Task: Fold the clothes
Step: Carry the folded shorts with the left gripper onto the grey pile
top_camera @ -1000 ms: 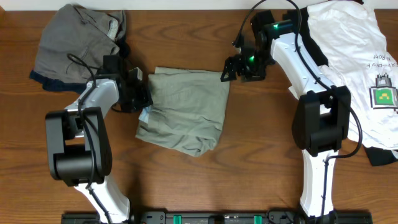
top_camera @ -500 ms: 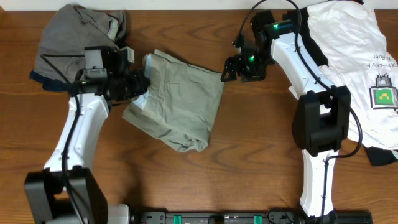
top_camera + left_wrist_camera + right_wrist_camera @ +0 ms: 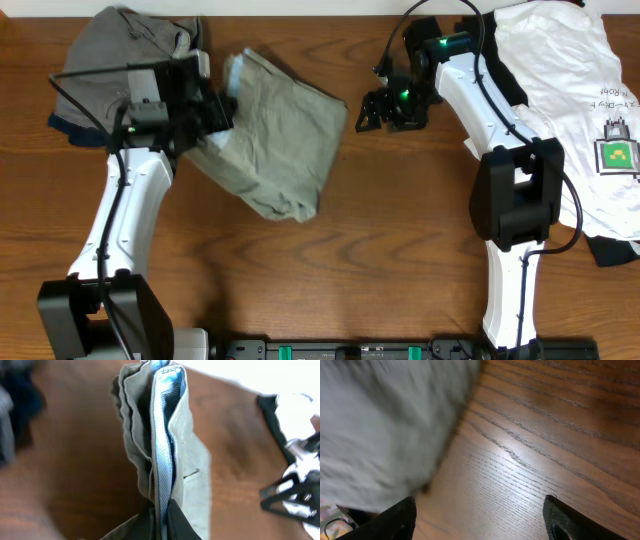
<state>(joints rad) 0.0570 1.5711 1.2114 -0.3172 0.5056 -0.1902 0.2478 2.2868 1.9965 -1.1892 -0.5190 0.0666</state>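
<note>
The folded pale khaki-olive shorts (image 3: 280,140) hang skewed from my left gripper at centre-left. My left gripper (image 3: 222,108) is shut on their left edge, near the top corner; in the left wrist view the fingers (image 3: 161,517) pinch the stacked layers with blue-striped lining (image 3: 162,435). My right gripper (image 3: 372,108) is open and empty over bare wood just right of the shorts; in its wrist view (image 3: 480,520) the blurred shorts (image 3: 385,425) lie to the left. A white T-shirt with green print (image 3: 570,90) lies at the far right over a black garment (image 3: 615,250).
A grey garment pile (image 3: 120,70) with a dark blue piece under it sits at the back left, right behind my left arm. The wooden table (image 3: 400,260) runs to the front edge, where a black rail holds the arm bases.
My left gripper has lifted the shorts' left edge up and to the left toward the grey pile, turning the whole folded bundle. The right arm has stayed put.
</note>
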